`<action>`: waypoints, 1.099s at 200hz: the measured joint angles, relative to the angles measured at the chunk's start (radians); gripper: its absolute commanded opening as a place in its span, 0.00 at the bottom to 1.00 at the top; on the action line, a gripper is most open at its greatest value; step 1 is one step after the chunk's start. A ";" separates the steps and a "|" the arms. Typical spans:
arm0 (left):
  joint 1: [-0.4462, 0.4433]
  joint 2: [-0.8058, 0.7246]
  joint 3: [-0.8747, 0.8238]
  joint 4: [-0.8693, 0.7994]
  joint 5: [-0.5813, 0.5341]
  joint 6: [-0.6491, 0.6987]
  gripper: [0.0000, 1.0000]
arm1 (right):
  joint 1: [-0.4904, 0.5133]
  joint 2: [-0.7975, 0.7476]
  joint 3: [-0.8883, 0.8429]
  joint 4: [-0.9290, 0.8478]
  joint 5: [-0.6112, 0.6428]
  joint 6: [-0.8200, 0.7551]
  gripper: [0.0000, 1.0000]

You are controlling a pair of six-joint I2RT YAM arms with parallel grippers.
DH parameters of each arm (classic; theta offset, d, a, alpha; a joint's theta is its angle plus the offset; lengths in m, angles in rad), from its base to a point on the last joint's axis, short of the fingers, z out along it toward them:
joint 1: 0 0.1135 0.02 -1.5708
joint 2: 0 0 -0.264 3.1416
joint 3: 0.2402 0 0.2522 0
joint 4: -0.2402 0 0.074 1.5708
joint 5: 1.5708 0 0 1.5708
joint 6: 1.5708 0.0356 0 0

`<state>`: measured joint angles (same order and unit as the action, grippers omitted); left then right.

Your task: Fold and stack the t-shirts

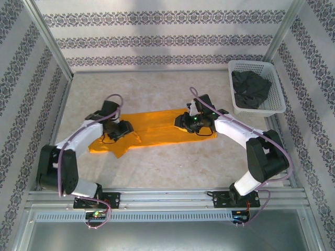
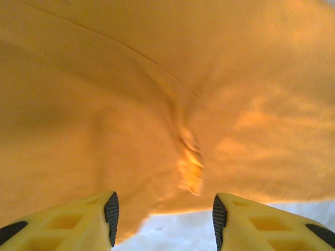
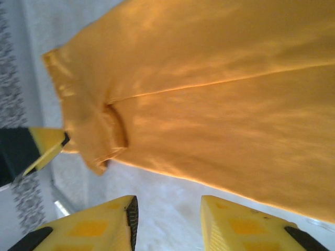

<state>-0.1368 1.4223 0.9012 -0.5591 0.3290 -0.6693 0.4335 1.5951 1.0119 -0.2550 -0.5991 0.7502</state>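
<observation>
The left gripper (image 2: 165, 222) is released, fingers spread with nothing between them, at the near edge of the orange-yellow t-shirt (image 1: 154, 128); the right gripper (image 3: 167, 217) is likewise spread and empty above the shirt; the shirt lies partly folded on the table (image 1: 172, 167). The cloth ahead of the left gripper looks bunched, though blur makes that uncertain; closing there risks pinching one layer and dragging the fold crooked. The dark grey t-shirt (image 1: 251, 89) sits crumpled in the basket (image 1: 277, 109), well apart.
</observation>
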 measured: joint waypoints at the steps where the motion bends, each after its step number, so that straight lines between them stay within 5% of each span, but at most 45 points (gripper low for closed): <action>1: 0.006 -0.002 -0.001 -0.001 0.000 0.002 0.51 | 0.002 0.001 0.001 0.005 -0.005 0.000 0.39; 31: 0.209 -0.012 -0.034 -0.005 0.005 0.048 0.50 | 0.062 0.039 0.034 0.067 -0.080 0.004 0.39; 73: 0.334 0.071 -0.039 -0.001 0.007 0.113 0.49 | 0.081 0.066 0.046 0.112 -0.110 0.023 0.39; 135: 0.353 0.106 -0.047 0.014 -0.008 0.162 0.44 | 0.081 0.066 0.047 0.119 -0.114 0.033 0.39; 220: 0.353 0.123 -0.056 0.051 0.005 0.162 0.15 | 0.081 0.066 0.047 0.118 -0.113 0.034 0.38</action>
<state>0.2165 1.5452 0.8448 -0.5079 0.3340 -0.5072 0.5144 1.6615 1.0584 -0.1368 -0.7124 0.7837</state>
